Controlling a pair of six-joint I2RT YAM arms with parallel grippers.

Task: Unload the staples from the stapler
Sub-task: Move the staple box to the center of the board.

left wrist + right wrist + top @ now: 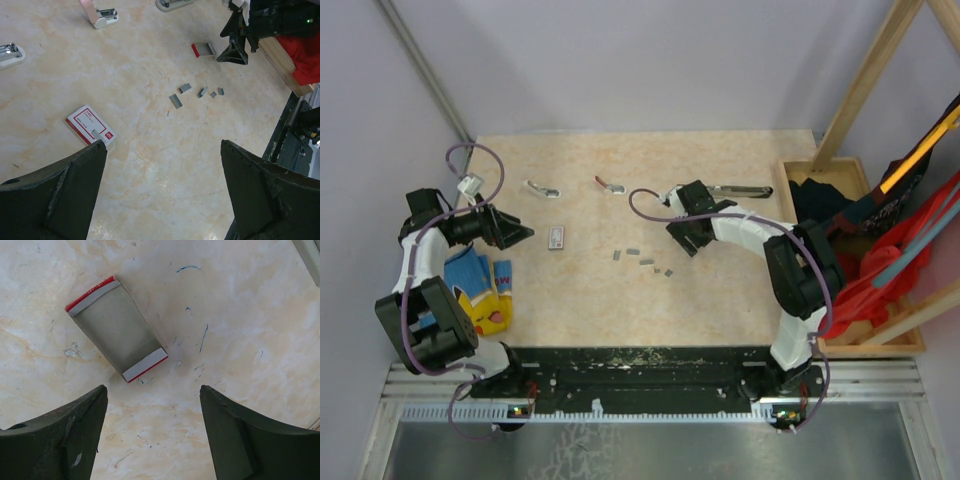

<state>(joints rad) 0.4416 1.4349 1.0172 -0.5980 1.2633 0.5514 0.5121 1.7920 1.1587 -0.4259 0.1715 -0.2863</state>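
Five short strips of staples (185, 88) lie loose on the marbled table (580, 300), scattered in a rough line near its middle, as my two arms work at emptying the stapler (741, 188). The stapler itself lies flat at the far right of the table, just beyond my right wrist and near the wooden bin (825, 166) at the table's edge. Whether its magazine holds more I cannot tell from here.

My right pincer (152, 390) hangs with its jaws parted and nothing between them. It is over a small grey slab (116, 330) with red-and-white ends that lies flat on the table, apart from both fingers. My left pincer (163, 145) is spread as wide as it goes and is empty too. It sits over the left side, with a white-and-red tag (90, 130) just beside one finger.

By my judgement the unloading is mostly done. The move in hand is getting the right pincer clear and back to the stapler to check for leftovers. To do it well I should rise straight up before swinging, so neither finger nudges the slab or sweeps the strips. Then I should come at the stapler across its narrow width, near the hinge end, with the left pincer ready to pin the base so it cannot skid.
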